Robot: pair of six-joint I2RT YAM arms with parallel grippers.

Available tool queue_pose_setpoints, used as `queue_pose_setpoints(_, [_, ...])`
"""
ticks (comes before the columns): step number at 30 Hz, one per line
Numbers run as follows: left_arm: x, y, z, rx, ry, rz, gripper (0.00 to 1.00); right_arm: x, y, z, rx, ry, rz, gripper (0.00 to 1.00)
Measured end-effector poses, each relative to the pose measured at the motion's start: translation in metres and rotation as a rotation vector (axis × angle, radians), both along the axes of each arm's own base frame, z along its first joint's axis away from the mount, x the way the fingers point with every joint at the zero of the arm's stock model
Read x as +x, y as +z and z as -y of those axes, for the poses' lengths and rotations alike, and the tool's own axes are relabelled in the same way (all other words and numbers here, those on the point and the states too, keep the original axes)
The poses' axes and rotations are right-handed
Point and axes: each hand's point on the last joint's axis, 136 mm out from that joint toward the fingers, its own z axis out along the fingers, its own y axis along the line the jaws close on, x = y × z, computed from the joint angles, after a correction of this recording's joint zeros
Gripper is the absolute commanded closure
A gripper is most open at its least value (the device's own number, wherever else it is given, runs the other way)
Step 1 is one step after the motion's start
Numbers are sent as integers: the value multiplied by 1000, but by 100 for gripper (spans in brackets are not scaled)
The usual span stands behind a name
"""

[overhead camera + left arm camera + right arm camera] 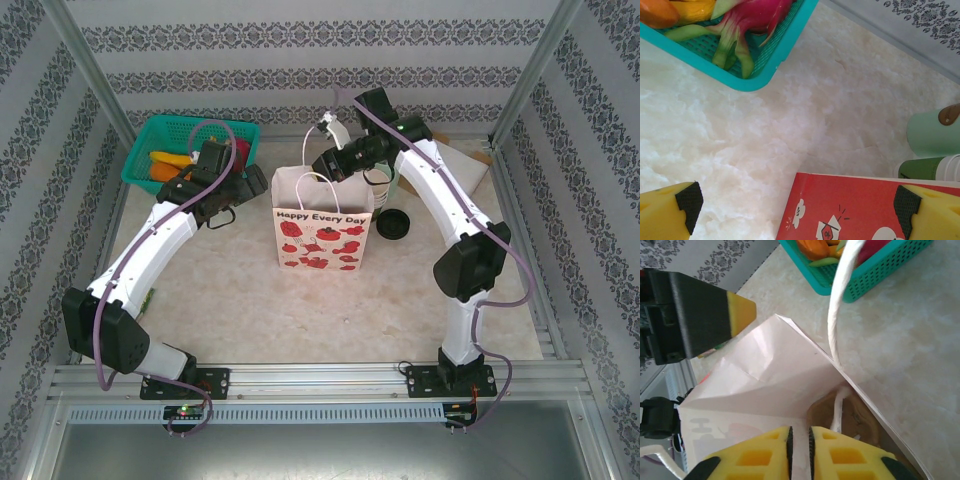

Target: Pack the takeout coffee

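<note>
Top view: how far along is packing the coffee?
Done: the bag stands open. In hand: the right gripper is nearly closed at its rim, grip unclear; the left gripper hangs open beside it. Left: nothing to pack; the coffee is already in the bag.

- Middle of table point(230, 290): paper bag point(322, 232), upright.
- Far left, behind it: basket point(190, 150), fruit point(170, 160) inside.
- Just right of paper bag: stacked cups point(391, 224).
- Between basket and paper bag: left pincer point(797, 202).
- Over paper bag's mouth: right pincer point(800, 432).
</note>
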Motion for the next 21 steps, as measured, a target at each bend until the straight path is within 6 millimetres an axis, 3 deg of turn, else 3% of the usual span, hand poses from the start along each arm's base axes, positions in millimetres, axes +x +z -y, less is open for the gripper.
queue_pose_setpoints(7, [0, 0, 0, -1, -1, 0, 0, 2, -1, 5, -39, -3, 39, 60])
queue_pose_setpoints(12, [0, 0, 0, -1, -2, 0, 0, -8, 19, 25, -61, -49, 98, 51])
queue_pose_setpoints(15, [0, 1, -1, 2, 2, 3, 0, -12, 42, 58, -50, -153, 143, 47])
queue_pose_setpoints(17, [0, 4, -1, -1, 0, 16, 0, -7, 56, 94, -40, -277, 173, 45])
queue_pose_setpoints(19, [-1, 8, 1, -14, -20, 38, 0, 0, 60, 135, -47, -424, 191, 44])
queue_pose_setpoints(21, [-1, 13, 7, -34, -59, 57, 0, 8, 52, 177, -72, -575, 176, 43])
